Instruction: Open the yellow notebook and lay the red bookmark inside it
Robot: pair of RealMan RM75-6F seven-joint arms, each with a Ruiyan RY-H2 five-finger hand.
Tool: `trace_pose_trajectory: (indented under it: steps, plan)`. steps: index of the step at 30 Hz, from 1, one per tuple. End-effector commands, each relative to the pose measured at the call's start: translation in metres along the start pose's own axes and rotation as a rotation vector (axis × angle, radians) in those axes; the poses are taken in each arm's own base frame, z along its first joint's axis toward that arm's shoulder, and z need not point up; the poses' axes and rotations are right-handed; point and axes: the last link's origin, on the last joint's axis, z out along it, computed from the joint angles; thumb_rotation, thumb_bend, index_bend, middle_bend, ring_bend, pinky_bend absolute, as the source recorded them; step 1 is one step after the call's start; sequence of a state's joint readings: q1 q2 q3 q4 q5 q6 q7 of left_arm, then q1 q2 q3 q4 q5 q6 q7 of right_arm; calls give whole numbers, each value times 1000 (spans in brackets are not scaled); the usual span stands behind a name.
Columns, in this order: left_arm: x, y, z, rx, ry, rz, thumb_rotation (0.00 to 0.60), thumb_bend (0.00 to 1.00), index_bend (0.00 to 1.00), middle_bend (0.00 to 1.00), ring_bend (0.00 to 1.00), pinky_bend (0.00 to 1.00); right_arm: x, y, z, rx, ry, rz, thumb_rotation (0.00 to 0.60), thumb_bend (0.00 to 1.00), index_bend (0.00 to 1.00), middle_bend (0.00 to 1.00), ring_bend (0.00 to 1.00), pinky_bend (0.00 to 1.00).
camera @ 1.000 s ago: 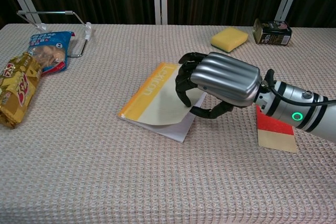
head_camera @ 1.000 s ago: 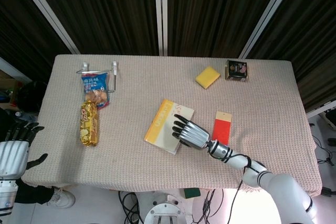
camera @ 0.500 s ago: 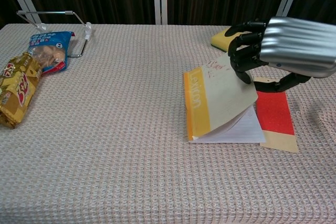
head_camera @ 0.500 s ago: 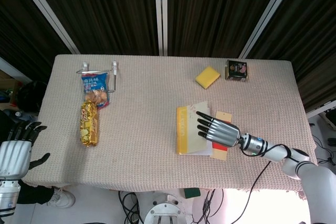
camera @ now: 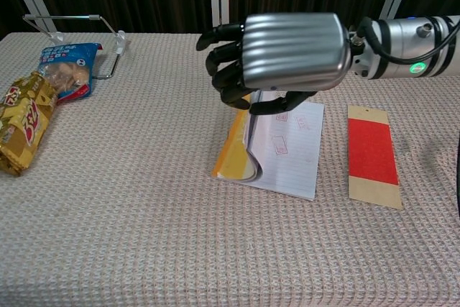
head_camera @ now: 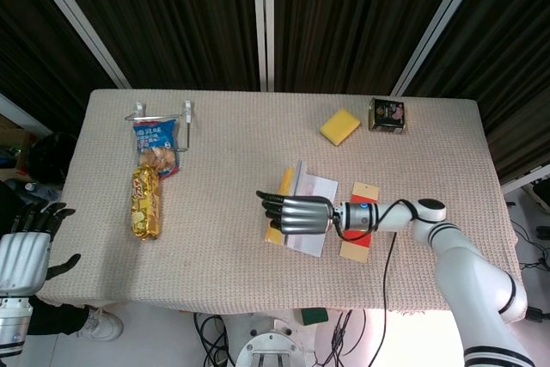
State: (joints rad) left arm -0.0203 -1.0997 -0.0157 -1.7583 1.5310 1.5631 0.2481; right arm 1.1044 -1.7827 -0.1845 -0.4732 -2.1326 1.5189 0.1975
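- Since half a second ago: right hand [camera: 287,52] has swung leftward over the yellow notebook [camera: 269,145], whose cover now stands lifted.
- Left hand [head_camera: 26,251]: off the surface's [camera: 144,235] edge, fingers apart, holding nothing.
- Snack packets [camera: 29,106]: far left.
- Notebook: mid-surface, white page exposed; right fingers [camera: 226,62] curled, thumb at the raised cover; grasp unclear.
- Red bookmark [camera: 372,152]: flat, just right of the notebook.

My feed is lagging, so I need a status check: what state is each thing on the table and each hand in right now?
Yellow notebook: partly open, cover lifted on edge, lined page exposed.
Red bookmark: flat on the cloth, right of the notebook, untouched.
Right hand: above the notebook, fingers curled at the cover.
Left hand: off the table edge, empty, fingers apart.
Blue snack bag: lying flat.
Yellow sponge: lying flat.
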Motion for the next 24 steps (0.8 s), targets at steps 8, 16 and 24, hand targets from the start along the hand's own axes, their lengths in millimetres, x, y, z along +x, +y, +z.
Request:
trace_pose_trajectory:
  steps: [8,16,24]
  plan:
    - [-5,-6,-3,18,-20,-14,600,0,273,219,141,148,0,10,61,64,-1,-36,600,583,798,454,281,158]
    - [-8,-6,-4,17,-27,-18,600,0,272,219,141,150,-1,11,101,60,-23,-70,600,584,798,449,281,158]
    - [-9,-7,-7,26,-38,-22,600,0,273,219,141,151,-1,8,139,49,-43,-100,600,577,795,420,278,137]
